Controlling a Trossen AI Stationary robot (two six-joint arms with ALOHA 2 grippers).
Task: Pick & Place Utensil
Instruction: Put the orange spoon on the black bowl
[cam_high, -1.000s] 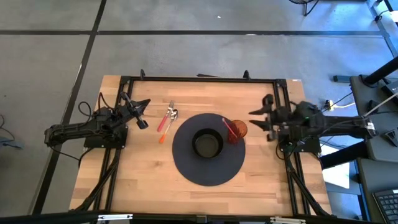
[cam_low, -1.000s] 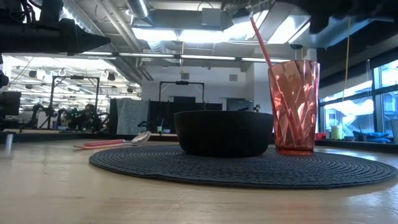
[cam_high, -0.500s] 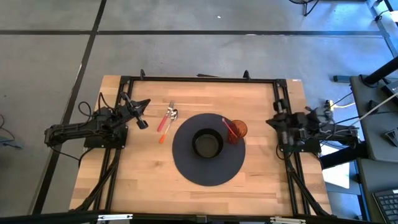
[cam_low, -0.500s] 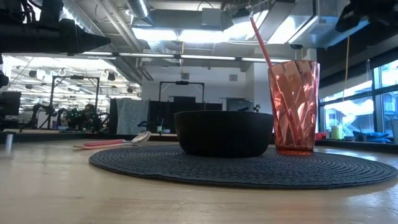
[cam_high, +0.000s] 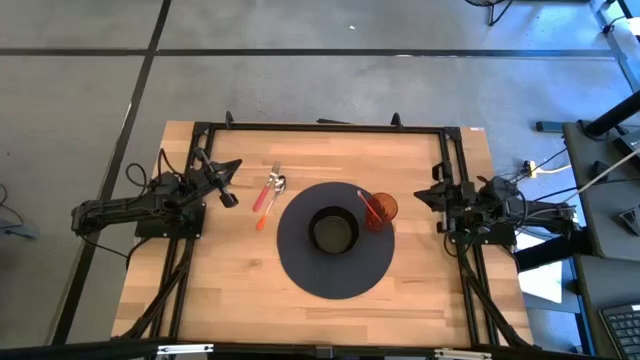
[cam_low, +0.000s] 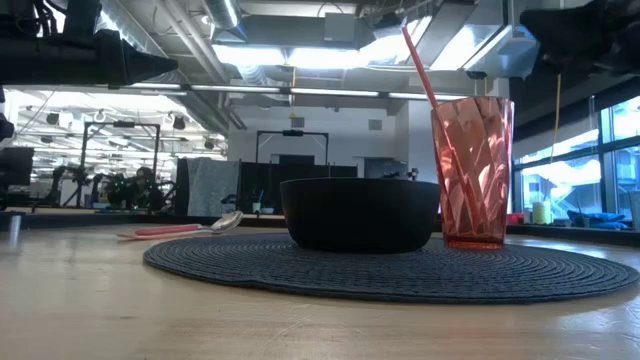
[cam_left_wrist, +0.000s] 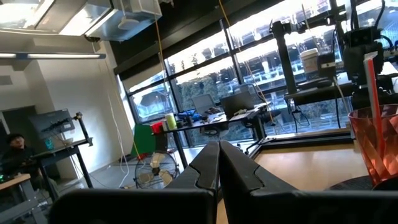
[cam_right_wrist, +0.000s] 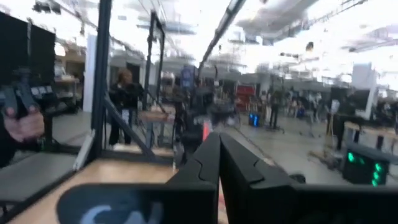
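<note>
- High view: I read no brand or writing anywhere. The table (cam_high: 230, 280) carries a round dark mat (cam_high: 335, 240) with a black bowl (cam_high: 334, 231) at its middle and a red cup (cam_high: 379, 210) on its right part, a red straw (cam_high: 368, 207) leaning in the cup. The utensils, a fork (cam_high: 271, 183) and a spoon (cam_high: 268, 203) with pink and orange handles, lie side by side on bare wood just left of the mat.
- High view, arms: my left gripper (cam_high: 233, 166) sits over the table's left side, fingers pressed together with nothing between them, its tip near the utensils but apart from them. My right gripper (cam_high: 419, 197) is at the right edge, fingers closed to a point and empty, aimed toward the cup and well apart from the utensils across the mat.
- Low view: the bowl (cam_low: 360, 213) and cup (cam_low: 472, 172) stand on the mat (cam_low: 400, 270); the spoon (cam_low: 195, 228) lies flat on the wood to the left. No label shows on the cup.
- Left wrist view: my two fingers (cam_left_wrist: 208, 168) meet, holding nothing; the cup (cam_left_wrist: 377, 143) stands off to one side. A person sits at a far desk.
- Right wrist view: the fingers (cam_right_wrist: 205, 158) are together and empty; people stand in the room beyond. White marks on the gripper body are too blurred to read.
</note>
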